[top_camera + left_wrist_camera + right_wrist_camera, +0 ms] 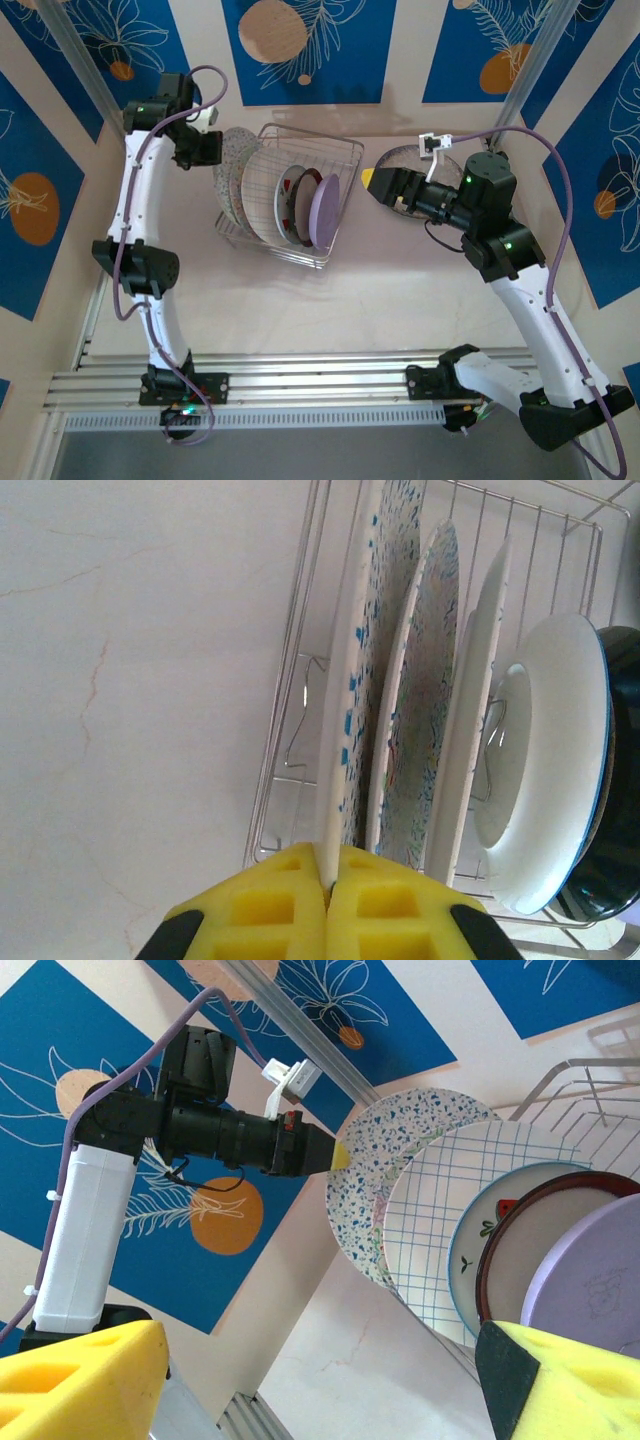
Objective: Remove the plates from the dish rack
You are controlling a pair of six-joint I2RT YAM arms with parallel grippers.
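Observation:
The wire dish rack [340,150] stands mid-table with several plates upright in it. My left gripper [214,150] is at its left end, yellow pads [290,905] shut on the rim of the outermost blue-speckled plate [345,680], which is still standing in the rack [290,670]. Behind it stand a second speckled plate [415,720] and a grid-lined plate [470,1210], then a strawberry plate [478,1250], a dark-rimmed plate [560,1225] and a lilac plate [323,210]. My right gripper [374,179] hovers right of the rack, open and empty, fingers [85,1380] spread wide.
A grey curved rim [396,156], perhaps another plate, lies on the table under the right arm. Blue patterned walls close in the back and both sides. An aluminium rail [320,375] runs along the near edge. Bare marble tabletop [330,310] lies in front of the rack.

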